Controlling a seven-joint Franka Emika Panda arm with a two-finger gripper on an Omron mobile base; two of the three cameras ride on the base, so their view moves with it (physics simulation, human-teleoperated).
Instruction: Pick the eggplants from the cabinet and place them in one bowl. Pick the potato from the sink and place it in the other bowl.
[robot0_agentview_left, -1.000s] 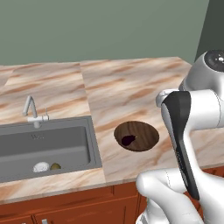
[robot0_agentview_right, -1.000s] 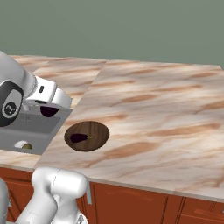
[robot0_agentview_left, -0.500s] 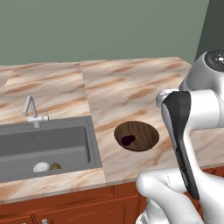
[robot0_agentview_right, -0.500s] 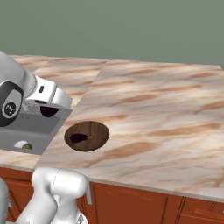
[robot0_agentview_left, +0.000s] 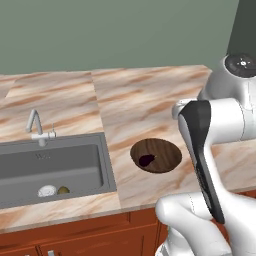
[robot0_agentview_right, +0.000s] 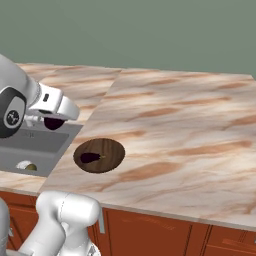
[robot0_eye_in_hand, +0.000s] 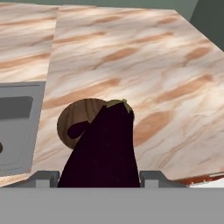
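Observation:
My gripper (robot0_eye_in_hand: 99, 178) is shut on a dark purple eggplant (robot0_eye_in_hand: 103, 151), which hangs in front of the wide brown wooden bowl (robot0_eye_in_hand: 74, 114). From the right base view the held eggplant (robot0_agentview_right: 53, 123) sits under the white hand, over the sink's far right corner. A second eggplant (robot0_agentview_left: 146, 160) lies inside the bowl (robot0_agentview_left: 167, 150), left of its middle. In the sink (robot0_agentview_left: 75, 165) a small olive-brown potato (robot0_agentview_left: 63, 190) rests by the front wall. The other bowl is out of view.
A small white round object (robot0_agentview_left: 47, 190) lies beside the potato. A slim silver faucet (robot0_agentview_left: 36, 127) stands behind the basin. Marble counter (robot0_agentview_right: 190, 135) stretches right of the bowl. My own arm (robot0_agentview_left: 202, 150) blocks the right part of the left base view.

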